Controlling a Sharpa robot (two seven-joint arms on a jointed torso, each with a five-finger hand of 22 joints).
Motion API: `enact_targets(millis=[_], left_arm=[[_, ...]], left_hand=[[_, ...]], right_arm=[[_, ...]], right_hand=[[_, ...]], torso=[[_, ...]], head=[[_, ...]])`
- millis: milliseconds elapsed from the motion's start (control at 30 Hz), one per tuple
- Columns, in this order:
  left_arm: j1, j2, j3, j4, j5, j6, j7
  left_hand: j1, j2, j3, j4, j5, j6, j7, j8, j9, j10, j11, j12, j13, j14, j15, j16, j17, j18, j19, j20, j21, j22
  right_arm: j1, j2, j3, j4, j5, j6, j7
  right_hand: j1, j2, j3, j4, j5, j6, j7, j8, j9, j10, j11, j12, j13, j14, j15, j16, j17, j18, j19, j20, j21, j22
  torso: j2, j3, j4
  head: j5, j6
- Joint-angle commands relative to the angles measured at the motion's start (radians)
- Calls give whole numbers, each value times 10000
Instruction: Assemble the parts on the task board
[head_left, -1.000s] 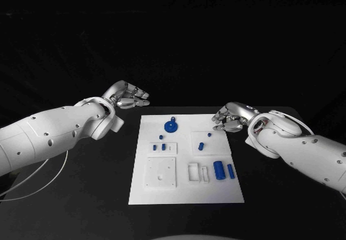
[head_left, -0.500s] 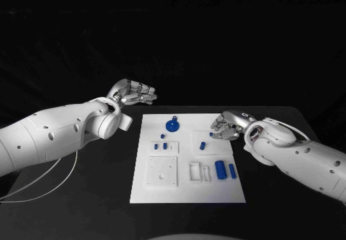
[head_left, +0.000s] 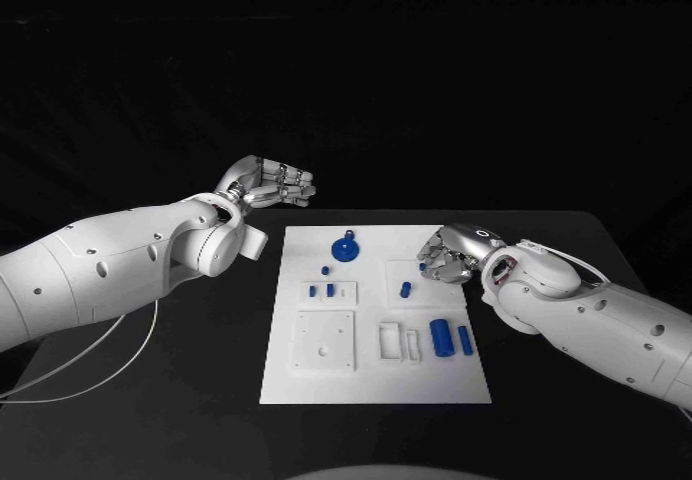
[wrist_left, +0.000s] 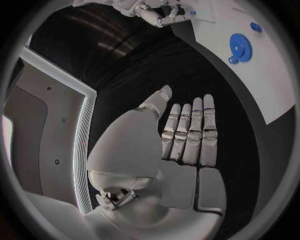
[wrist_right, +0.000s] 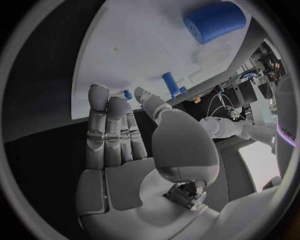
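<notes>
The white task board (head_left: 375, 385) lies in the middle of the black table. A blue gear (head_left: 345, 248) sits near its far edge, small blue pegs (head_left: 329, 291) stand in a block at mid-left, and a blue cylinder (head_left: 437, 338) lies at the right. My left hand (head_left: 274, 185) hovers off the board's far left corner; its fingers (wrist_left: 187, 132) are straight and hold nothing. My right hand (head_left: 447, 255) is over the board's far right edge, and its fingers (wrist_right: 109, 135) are curled with nothing in them. The cylinder (wrist_right: 214, 22) and a peg (wrist_right: 169, 84) lie beyond them.
White blocks with recesses (head_left: 323, 343) and a slotted block (head_left: 397, 342) sit on the near half of the board. Another blue piece (head_left: 464, 341) lies beside the cylinder. A pale cable (head_left: 87, 365) trails on the table at the left. The gear (wrist_left: 239, 46) lies to the right of my left hand.
My right hand has come nearer and a little leftwards, onto the board's far right edge. My left hand has lifted slightly, away and to the right.
</notes>
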Motion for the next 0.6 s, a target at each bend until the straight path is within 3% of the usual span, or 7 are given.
enact_targets(millis=[33, 67, 167, 200, 400, 600], left_arm=[[21, 22, 12, 57, 134, 233, 175], [21, 23, 11, 66, 134, 238, 175], [21, 18, 11, 91, 134, 248, 176], [21, 17, 11, 95, 135, 250, 176], [21, 19, 11, 102, 147, 262, 173], [21, 34, 11, 87, 154, 283, 151]], left_hand=[[58, -25, 40, -5, 34, -37, 15, 13, 5, -66, 15, 28, -6, -52, -21, -29, -14, 105, 37, -12, 34, 9], [58, -25, 40, -5, 34, -37, 15, 13, 5, -66, 15, 28, -6, -52, -21, -29, -14, 105, 37, -12, 34, 9], [58, -25, 40, -5, 34, -37, 15, 13, 5, -66, 15, 28, -6, -52, -21, -29, -14, 105, 37, -12, 34, 9], [-123, -1, 155, -193, 22, -34, 15, 14, 5, -67, 15, 28, -6, -50, -21, -29, -12, 109, -99, -10, 182, 253], [-123, 4, 151, -190, 7, -33, 13, 15, 5, -65, 14, 29, -6, -44, -22, -28, -11, 111, -102, -10, 186, 264], [-125, 10, 139, -183, -36, -25, 9, 14, 5, -55, 10, 28, -6, -33, -27, -28, -10, 111, -107, -11, 192, 287]], right_arm=[[-7, 63, -12, -53, -296, -208, -78], [-8, 88, -19, -73, -321, -242, -91], [-9, 175, -45, -138, -409, -332, -159], [-9, 196, -53, -154, -434, -347, -175], [-10, 308, -128, -254, -499, -310, -198], [-10, 401, -253, -325, -487, -141, -167]], right_hand=[[15, -134, 138, 41, 40, 26, -22, -9, -8, 85, 10, -64, -11, 57, 9, 35, -10, 115, 427, -9, 67, -44], [29, -120, 204, 53, 2, 37, -23, -12, -7, 90, 6, -63, -11, 63, 5, 36, -11, 110, 427, -10, 71, -61], [26, -132, 716, 49, -279, 79, -26, -11, -6, 125, -4, -63, -11, 68, -7, 37, -11, 91, 427, -25, 100, -101], [13, -147, 794, 62, -304, 87, -27, -9, -6, 129, -5, -63, -11, 67, -7, 36, -11, 86, 427, -27, 112, -111], [23, -165, 965, 89, -378, 159, -45, -6, -3, 200, -26, -55, -7, 67, -22, 37, -6, 69, 421, -38, 145, -154], [26, -109, 1032, 105, -413, 260, -74, -1, 3, 303, -63, -47, -3, 62, -41, 40, 1, 42, 419, -54, 173, -164]], torso=[[-7, 6, -15], [-4, 7, -14], [-4, 13, -16], [-9, 17, -22], [-6, 10, -26], [-5, 25, -17]], head=[[27, -55], [29, -16], [37, -48], [51, -60], [55, -91], [50, -135]])
